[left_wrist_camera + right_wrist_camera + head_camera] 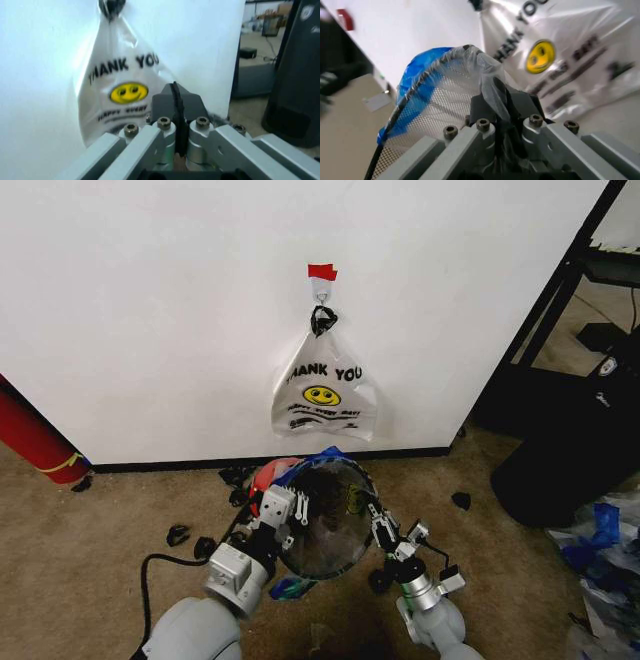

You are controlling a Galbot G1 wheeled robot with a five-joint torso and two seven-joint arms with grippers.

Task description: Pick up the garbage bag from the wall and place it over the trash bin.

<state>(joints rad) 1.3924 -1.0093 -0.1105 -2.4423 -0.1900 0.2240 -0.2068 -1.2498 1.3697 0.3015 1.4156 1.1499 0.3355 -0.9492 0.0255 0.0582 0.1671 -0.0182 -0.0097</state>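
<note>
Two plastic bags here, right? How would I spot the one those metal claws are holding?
Find the white wall, then look down to the black mesh trash bin tipped on the carpet between the two grippers. The garbage bag is the see-through, blue-edged film stretched over its rim, unlike the white THANK YOU bag hanging from the hook above.

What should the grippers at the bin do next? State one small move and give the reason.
Probably draw the right gripper slightly down the outside of the trash bin, taking the film with it. It is shut on the garbage bag, which already drapes the mesh rim but bunches at the fingers. The left gripper sits shut in the air, well above the rim.
</note>
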